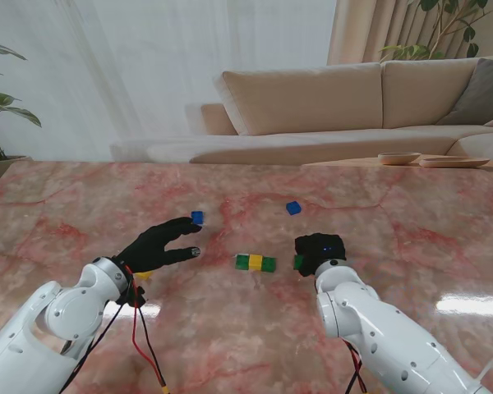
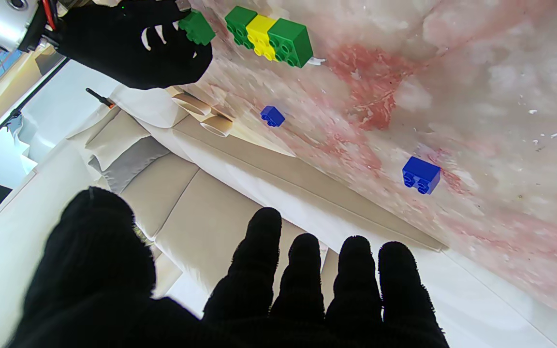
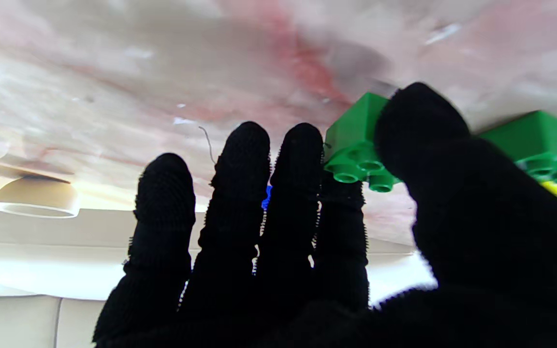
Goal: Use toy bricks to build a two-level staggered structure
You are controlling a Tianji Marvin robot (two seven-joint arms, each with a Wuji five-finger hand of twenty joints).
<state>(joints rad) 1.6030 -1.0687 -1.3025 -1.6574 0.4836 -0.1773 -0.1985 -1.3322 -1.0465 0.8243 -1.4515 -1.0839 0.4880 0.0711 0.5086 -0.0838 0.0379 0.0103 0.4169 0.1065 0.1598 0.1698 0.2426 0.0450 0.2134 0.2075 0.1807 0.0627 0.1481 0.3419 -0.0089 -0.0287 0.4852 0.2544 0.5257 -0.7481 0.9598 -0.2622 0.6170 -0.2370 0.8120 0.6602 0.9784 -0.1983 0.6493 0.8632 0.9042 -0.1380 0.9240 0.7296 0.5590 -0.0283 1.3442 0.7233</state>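
Right robot hand (image 1: 319,251): grasping a loose green brick (image 3: 356,145), pinched between the thumb and the fingers (image 3: 298,159); the other fingers lie straight and close together. It sits near the middle of the desk (image 1: 411,238), just right of the brick row.
Loose green brick: in the right hand's grip, close beside the row's right end but apart from it; whether it touches the desk cannot be told.
Brick row (image 1: 255,263): green, yellow, green, joined in a line, studs up, lying flat near the desk's middle, one level only.
Left robot hand (image 1: 158,245): released, fingers spread and holding nothing, left of the row and apart from it.
Near blue brick (image 1: 197,217): on the desk just beyond the left hand's fingertips; contact cannot be told.
Far blue brick (image 1: 293,208): alone, toward the desk's far edge, beyond the row, well apart from both hands.
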